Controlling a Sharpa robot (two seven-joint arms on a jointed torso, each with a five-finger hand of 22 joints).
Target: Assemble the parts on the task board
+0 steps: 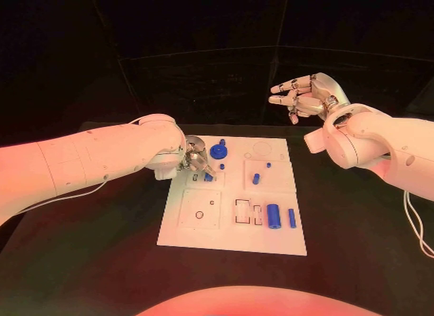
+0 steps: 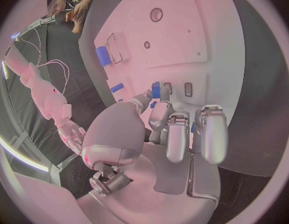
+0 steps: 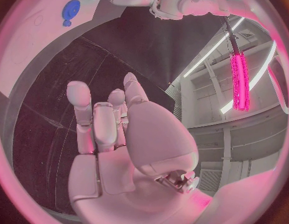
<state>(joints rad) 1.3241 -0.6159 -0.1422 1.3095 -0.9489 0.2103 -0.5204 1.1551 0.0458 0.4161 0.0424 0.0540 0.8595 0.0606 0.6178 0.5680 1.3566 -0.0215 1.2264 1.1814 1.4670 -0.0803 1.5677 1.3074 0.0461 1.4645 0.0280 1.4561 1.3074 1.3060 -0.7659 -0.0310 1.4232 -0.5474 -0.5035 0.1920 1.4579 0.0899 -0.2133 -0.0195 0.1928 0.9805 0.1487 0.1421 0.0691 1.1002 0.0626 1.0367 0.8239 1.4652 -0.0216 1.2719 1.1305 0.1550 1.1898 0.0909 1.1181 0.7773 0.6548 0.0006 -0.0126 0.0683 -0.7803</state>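
In the head view, the white rectangular task board [image 1: 234, 227] is seen lying flat in the middle of the black bench [image 1: 103, 263]. The left robot hand [image 1: 194, 160] is positioned over the board's left edge near its far end, with its fingertips lowered onto a small blue peg [image 1: 208, 176] that is pinched between them. A blue gear-shaped disc [image 1: 218, 153] is located just beside that hand on the board. A large blue cylinder [image 1: 274, 216] and a thin blue rod [image 1: 292, 218] are laid side by side near the board's right edge, and a small blue pin [image 1: 257, 178] is found between them and the gear. The right robot hand [image 1: 307, 97] is raised well above the bench beyond the board's far right corner, its fingers curled inward with nothing held. In the left wrist view, the left robot hand [image 2: 172, 129] is shown with thumb and fingers brought together on the small blue peg [image 2: 156, 90] above the board. In the right wrist view, the right robot hand [image 3: 119, 134] is seen with its fingers partly curled and nothing in them, well apart from the board, on which the blue gear-shaped disc [image 3: 71, 8] is visible.
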